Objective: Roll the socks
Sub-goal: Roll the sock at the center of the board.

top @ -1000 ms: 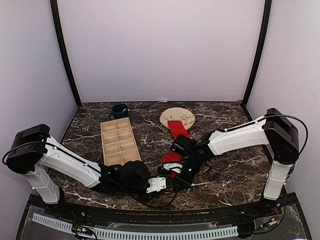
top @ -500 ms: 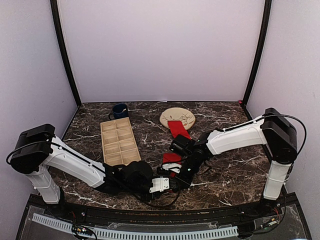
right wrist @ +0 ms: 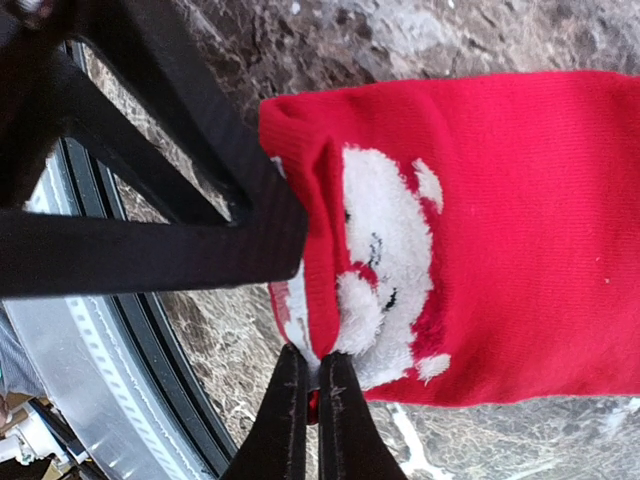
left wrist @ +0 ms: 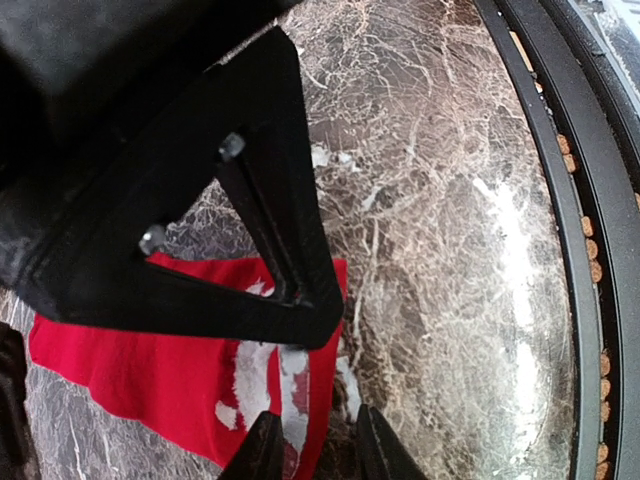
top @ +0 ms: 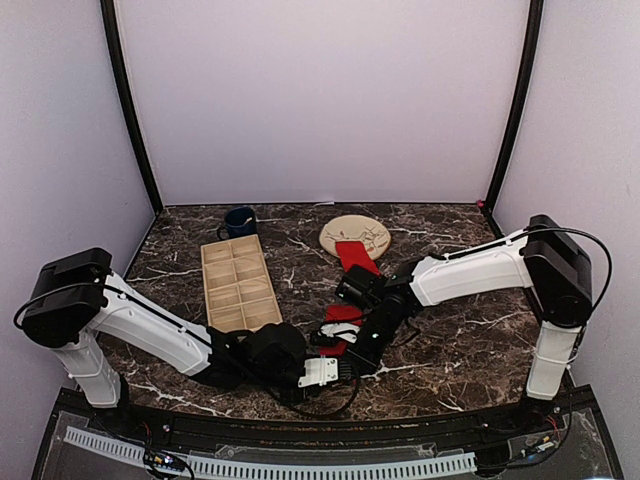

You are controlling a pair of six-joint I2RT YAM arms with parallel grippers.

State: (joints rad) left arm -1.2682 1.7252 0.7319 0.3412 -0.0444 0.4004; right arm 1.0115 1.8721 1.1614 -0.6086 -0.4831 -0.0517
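Of two red socks, the far sock (top: 356, 257) touches the one plate (top: 368, 230), while the near sock (right wrist: 520, 230) is pinched by the right gripper (right wrist: 305, 360), with the left gripper (left wrist: 318, 420) astride its edge, jaws parted.

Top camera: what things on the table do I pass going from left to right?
Tray → plate. The mug lines up with the tray, and the socks with the plate, so I skip them.
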